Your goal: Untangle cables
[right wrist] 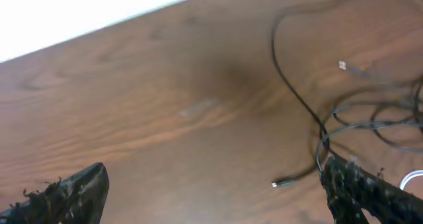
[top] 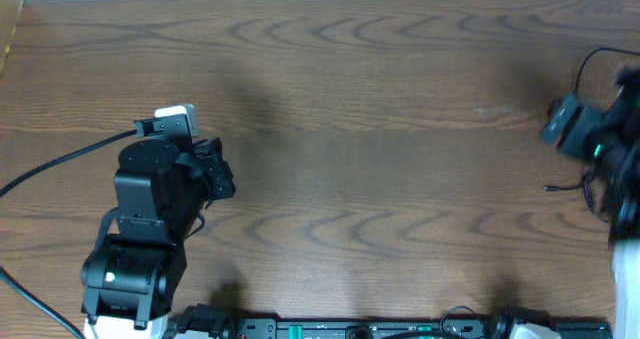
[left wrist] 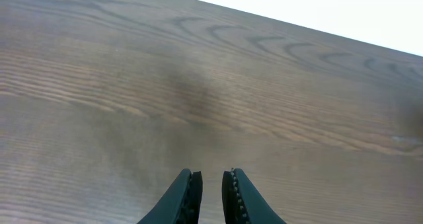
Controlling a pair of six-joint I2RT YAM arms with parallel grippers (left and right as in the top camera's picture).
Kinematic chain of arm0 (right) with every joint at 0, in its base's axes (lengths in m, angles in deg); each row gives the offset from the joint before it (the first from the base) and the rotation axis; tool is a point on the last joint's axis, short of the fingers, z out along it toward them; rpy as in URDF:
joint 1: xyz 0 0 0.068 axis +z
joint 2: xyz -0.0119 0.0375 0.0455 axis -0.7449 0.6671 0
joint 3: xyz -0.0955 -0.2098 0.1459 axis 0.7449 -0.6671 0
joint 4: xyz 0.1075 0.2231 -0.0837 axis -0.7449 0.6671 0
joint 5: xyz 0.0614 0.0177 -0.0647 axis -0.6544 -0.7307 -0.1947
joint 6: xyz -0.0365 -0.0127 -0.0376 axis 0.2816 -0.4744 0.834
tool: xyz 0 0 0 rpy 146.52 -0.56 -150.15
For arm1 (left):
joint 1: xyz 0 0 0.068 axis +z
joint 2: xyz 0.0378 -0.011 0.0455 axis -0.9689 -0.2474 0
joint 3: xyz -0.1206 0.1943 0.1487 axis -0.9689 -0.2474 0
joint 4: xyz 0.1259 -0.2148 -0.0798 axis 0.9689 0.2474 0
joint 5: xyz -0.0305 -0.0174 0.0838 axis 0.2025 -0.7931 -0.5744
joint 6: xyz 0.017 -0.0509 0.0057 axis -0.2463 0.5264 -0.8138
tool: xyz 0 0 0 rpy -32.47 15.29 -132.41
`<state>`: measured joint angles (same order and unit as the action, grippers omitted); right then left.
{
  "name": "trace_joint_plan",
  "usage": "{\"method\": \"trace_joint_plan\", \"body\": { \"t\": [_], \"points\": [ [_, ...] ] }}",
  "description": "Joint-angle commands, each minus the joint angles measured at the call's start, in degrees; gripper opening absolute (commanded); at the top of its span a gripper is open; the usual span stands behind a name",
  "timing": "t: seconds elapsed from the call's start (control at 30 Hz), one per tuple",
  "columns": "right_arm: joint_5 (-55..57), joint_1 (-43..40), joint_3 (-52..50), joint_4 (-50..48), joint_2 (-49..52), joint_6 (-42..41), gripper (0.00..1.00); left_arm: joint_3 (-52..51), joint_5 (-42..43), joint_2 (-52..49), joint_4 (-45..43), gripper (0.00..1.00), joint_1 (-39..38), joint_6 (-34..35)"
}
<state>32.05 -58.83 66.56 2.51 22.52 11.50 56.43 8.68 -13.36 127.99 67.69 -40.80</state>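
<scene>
Black cables (right wrist: 317,128) lie in loose overlapping loops at the right of the right wrist view, with one small plug end (right wrist: 276,183) on the wood and another plug end (right wrist: 342,65) farther back. A bit of the white cable (right wrist: 413,179) shows at the right edge. In the overhead view only a black cable end (top: 556,189) and a loop (top: 585,64) show at the far right. My right gripper (right wrist: 215,178) is wide open and empty just left of the cables; it is blurred in the overhead view (top: 565,127). My left gripper (left wrist: 210,184) is nearly shut, empty, far left (top: 215,174).
The wooden table (top: 380,129) spans all views, with its far edge along the top. The thick black arm wire (top: 60,164) runs left from the left arm. The robot base rail (top: 360,329) sits along the front edge.
</scene>
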Motion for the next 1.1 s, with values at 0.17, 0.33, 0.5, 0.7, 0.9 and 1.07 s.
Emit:
{"method": "trace_joint_plan", "body": {
  "t": [0.17, 0.33, 0.5, 0.7, 0.9, 1.07],
  "points": [
    [1.9, 5.27, -14.75, -2.03, -20.74, -1.07, 0.99, -4.07, -2.12, 2.99, -0.17, 0.17, -0.2, -0.48],
    [1.22, 5.92, -20.72, -2.36, -26.23, -0.42, 0.99, -9.88, -2.1, 8.46, -0.83, 0.17, -0.2, 0.72],
    [-3.3, 5.95, -22.95, -3.8, -26.56, 0.46, 0.99, -14.05, -2.38, 14.69, -0.68, 0.17, -0.2, 0.83],
    [-4.02, 8.76, -24.46, -5.05, -26.56, 2.16, 0.99, -15.23, -5.07, 19.08, 3.06, 0.17, -0.2, 1.53],
    [-0.52, 13.25, -24.68, -4.59, -26.08, 1.86, 0.99, -15.32, -5.05, 19.08, 3.45, 0.17, -0.2, 1.68],
    [5.14, 16.0, -24.72, -4.46, -26.08, 0.13, 0.99, -15.32, -5.05, 19.08, 3.89, 0.17, -0.2, 1.88]
  ]
}}
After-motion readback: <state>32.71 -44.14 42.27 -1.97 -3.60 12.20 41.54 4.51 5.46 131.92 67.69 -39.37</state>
